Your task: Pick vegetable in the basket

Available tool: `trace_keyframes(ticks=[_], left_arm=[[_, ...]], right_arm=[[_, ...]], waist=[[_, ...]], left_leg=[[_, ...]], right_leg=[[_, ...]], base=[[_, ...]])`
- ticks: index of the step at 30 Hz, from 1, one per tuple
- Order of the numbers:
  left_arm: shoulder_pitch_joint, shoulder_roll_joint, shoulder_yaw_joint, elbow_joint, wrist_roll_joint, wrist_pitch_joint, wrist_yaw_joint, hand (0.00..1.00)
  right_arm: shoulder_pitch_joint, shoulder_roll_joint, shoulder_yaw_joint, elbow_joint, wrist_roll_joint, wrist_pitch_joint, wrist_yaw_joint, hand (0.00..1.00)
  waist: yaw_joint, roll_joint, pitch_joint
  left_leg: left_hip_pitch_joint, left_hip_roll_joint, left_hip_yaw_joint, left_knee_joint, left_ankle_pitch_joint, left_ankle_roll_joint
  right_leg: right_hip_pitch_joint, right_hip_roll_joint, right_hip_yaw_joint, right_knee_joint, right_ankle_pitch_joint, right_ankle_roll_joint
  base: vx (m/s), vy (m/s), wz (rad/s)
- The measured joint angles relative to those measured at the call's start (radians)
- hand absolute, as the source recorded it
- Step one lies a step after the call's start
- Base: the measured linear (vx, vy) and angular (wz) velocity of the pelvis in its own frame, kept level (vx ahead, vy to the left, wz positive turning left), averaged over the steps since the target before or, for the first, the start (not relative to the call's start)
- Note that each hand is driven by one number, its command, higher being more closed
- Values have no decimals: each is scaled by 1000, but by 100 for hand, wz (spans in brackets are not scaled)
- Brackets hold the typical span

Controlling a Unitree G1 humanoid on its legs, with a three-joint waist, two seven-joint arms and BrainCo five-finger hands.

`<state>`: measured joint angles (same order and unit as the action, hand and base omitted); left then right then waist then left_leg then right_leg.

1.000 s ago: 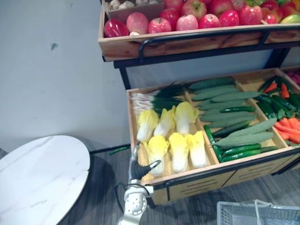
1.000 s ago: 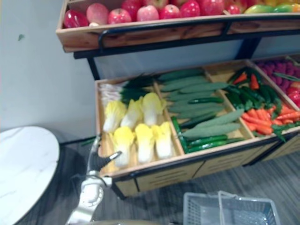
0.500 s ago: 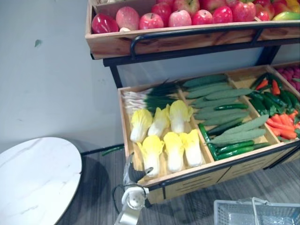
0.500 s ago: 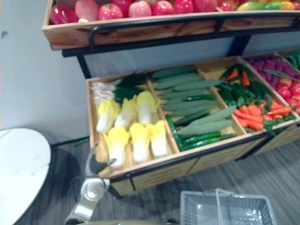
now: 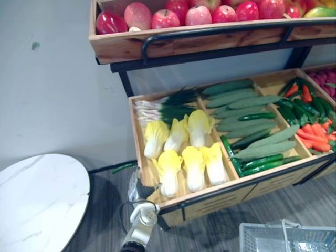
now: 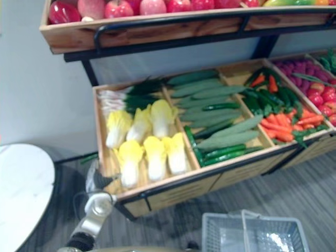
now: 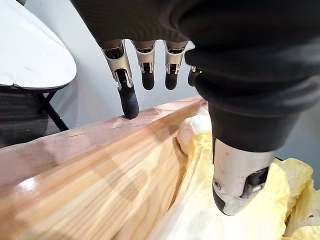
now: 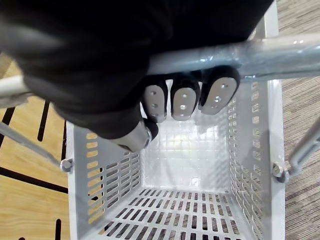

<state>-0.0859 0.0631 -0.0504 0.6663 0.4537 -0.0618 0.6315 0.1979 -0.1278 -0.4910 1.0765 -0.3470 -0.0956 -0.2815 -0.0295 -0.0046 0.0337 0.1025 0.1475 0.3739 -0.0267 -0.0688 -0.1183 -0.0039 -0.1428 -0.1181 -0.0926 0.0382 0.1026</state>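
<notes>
Yellow cabbage (image 5: 168, 169) lies in the crate's (image 5: 135, 131) front-left corner, our likely pick; left hand (image 7: 210, 60) hovers over it, fingers (image 7: 128, 97) straight, one tip at the wooden rim, holding nothing; we should shift inboard off the wood, then curl round the cabbage; right hand (image 8: 125, 55) is wrapped round the handle (image 8: 260, 52) of the empty basket (image 8: 180, 150).

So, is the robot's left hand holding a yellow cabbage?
No, the left hand has straight fingers over the wooden crate rim, and the cabbage lies ungrasped beside its thumb.

No legible text or labels
</notes>
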Motion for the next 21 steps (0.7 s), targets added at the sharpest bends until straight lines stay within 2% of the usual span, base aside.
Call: trace_keyframes(ticks=[4, 11, 14, 17, 21], left_arm=[[-8, 15, -8, 11, 2, 1, 9, 0], [-8, 16, -91, 4, 2, 6, 5, 0], [-3, 1, -131, -42, 2, 5, -9, 0], [6, -26, -144, -91, 2, 3, -9, 0], [27, -22, -148, -152, 2, -2, -8, 0]], right_arm=[[-3, -15, 27, 0, 2, -1, 0, 100], [-9, -13, 27, 1, 3, -3, -18, 100], [-12, -12, 26, 1, 3, -4, -21, 100], [-18, -11, 25, 10, 3, -4, -22, 100], [-19, -9, 20, 12, 2, -5, -35, 100]], waist=[[-3, 1, 1], [-26, 3, 11], [-28, 10, 28], [-29, 4, 36], [-43, 5, 36]], left_leg=[[1, -3, -34, -1, -5, 1], [4, -5, -28, 3, -16, 0], [4, -4, -27, 9, -19, 1], [5, -1, -27, 12, -22, 0], [8, 2, -26, 14, -23, -1]], right_leg=[[-12, 1, 19, -1, 4, 2], [-11, 0, 32, 0, 5, 4], [-11, 0, 36, 3, 5, 4], [-11, 3, 37, 9, 5, 3], [-11, 4, 37, 18, 3, 0]], base=[[0, -16, -16], [4, -5, -4], [-2, -5, -1], [0, 0, 0], [0, 0, 0]])
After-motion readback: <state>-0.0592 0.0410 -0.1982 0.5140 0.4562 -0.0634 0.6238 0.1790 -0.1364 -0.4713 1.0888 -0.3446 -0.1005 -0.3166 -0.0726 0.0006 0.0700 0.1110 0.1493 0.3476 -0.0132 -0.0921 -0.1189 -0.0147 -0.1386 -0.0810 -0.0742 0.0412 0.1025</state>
